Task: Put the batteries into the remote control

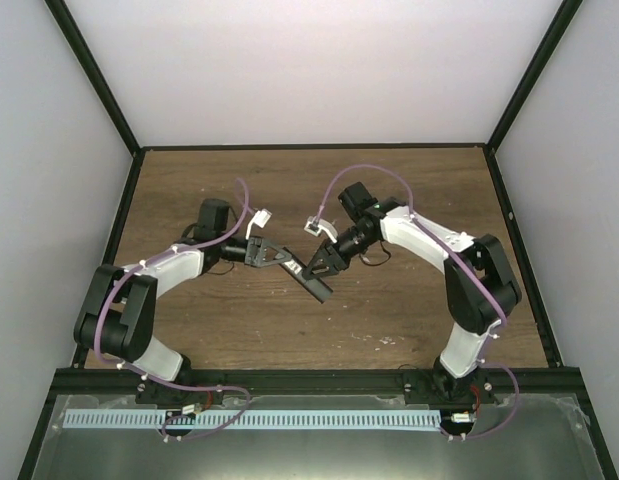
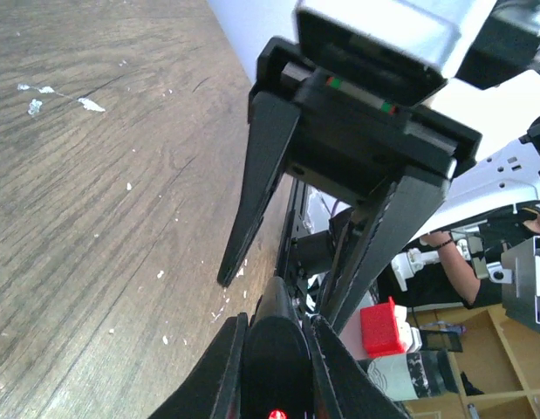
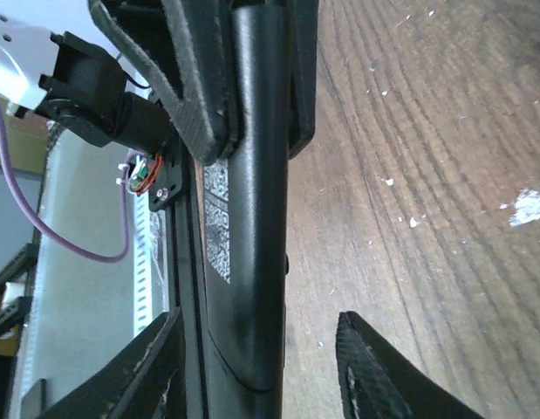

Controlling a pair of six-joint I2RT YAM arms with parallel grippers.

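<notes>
The remote control (image 1: 315,283) is a slim black bar held off the wooden table between the two arms. My left gripper (image 1: 292,262) is shut on one end of it. In the left wrist view the fingers (image 2: 219,367) clamp the rounded black end (image 2: 274,358), where a red light shows. My right gripper (image 1: 317,268) is open, its fingers on both sides of the remote (image 3: 252,218), with a clear gap on one side. The remote's back, with a printed code label, shows only at a slant in the right wrist view. The batteries are out of view.
The wooden table (image 1: 409,190) carries scattered white specks (image 3: 527,208). Black frame rails and pale walls surround it. A slotted white strip (image 1: 289,420) and a metal shelf run along the near edge behind the arm bases.
</notes>
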